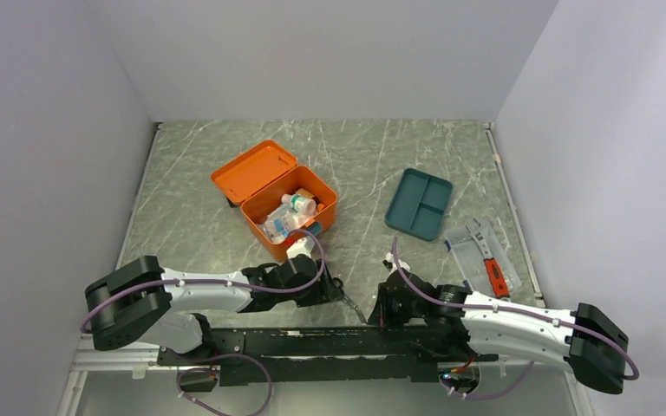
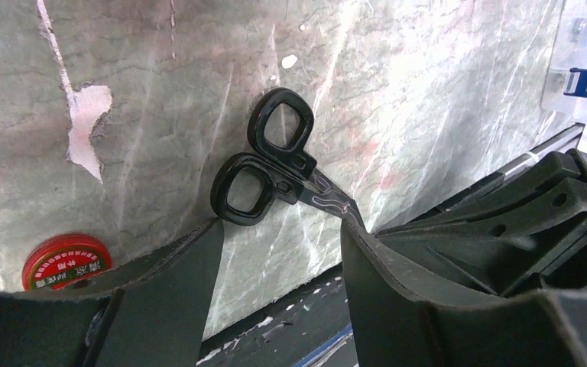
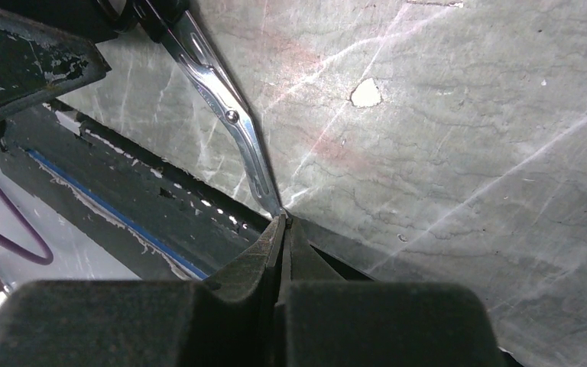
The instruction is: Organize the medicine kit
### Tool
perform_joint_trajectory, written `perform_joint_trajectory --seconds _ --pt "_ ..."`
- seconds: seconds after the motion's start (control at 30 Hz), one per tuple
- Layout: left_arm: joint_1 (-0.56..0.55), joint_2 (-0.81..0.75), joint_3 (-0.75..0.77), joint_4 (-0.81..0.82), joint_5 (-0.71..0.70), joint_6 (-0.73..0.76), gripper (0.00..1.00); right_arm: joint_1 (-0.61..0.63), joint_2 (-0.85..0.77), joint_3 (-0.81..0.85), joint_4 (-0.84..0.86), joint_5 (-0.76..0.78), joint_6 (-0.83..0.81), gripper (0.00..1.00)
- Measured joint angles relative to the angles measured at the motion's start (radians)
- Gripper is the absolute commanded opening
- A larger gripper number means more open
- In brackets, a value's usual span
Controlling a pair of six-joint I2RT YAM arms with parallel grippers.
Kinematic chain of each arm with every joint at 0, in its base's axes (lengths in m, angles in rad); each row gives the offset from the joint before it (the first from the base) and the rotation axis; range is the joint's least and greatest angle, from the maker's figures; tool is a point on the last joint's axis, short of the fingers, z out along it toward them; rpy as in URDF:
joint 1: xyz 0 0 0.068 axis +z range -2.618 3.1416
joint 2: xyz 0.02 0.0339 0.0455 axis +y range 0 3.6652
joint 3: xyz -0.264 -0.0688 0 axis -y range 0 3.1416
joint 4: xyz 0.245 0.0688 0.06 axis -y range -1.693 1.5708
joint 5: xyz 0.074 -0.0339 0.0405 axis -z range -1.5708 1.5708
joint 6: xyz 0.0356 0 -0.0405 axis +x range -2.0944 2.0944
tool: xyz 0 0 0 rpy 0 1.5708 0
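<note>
The orange medicine kit (image 1: 314, 215) stands open at mid-table with bottles inside and its lid laid back. A pair of black-handled scissors (image 2: 275, 164) lies on the marble near the front edge. My left gripper (image 2: 283, 225) is open just short of the handle loops, and the blades run past its right finger (image 2: 382, 260). My right gripper (image 3: 283, 218) is shut, its fingertips meeting the tip of the scissors' blade (image 3: 229, 115). Whether the tip is pinched between them does not show.
A red round tin (image 2: 66, 261) lies left of my left gripper. A teal divided tray (image 1: 419, 203) sits right of the kit. A clear case (image 1: 484, 256) holding a red item lies further right. The black arm rail (image 1: 312, 342) runs along the near edge.
</note>
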Motion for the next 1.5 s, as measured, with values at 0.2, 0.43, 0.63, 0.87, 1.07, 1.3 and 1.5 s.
perform_joint_trajectory --seconds 0.2,0.43,0.63,0.87,1.07,1.3,1.5 --pt "-0.002 0.035 0.021 0.008 -0.03 -0.029 0.59 0.0 -0.001 -0.005 0.008 -0.001 0.007 0.0" --pt "-0.003 0.051 0.029 0.013 -0.061 -0.048 0.58 0.001 -0.025 -0.036 0.047 -0.008 0.034 0.0" --pt "-0.005 0.052 0.033 0.005 -0.101 -0.048 0.59 0.001 -0.03 -0.047 0.059 -0.008 0.081 0.0" --pt "-0.005 0.052 0.051 -0.035 -0.17 -0.038 0.59 0.011 -0.012 -0.027 0.013 0.032 0.166 0.0" --pt "0.001 0.058 0.059 -0.044 -0.188 -0.015 0.59 0.023 0.042 0.032 -0.061 0.092 0.198 0.0" --pt "0.023 0.082 0.06 0.008 -0.175 0.01 0.59 0.033 0.119 0.085 -0.097 0.116 0.207 0.0" --pt "0.032 0.104 0.06 0.058 -0.151 0.029 0.52 0.044 0.171 0.114 -0.092 0.124 0.21 0.0"
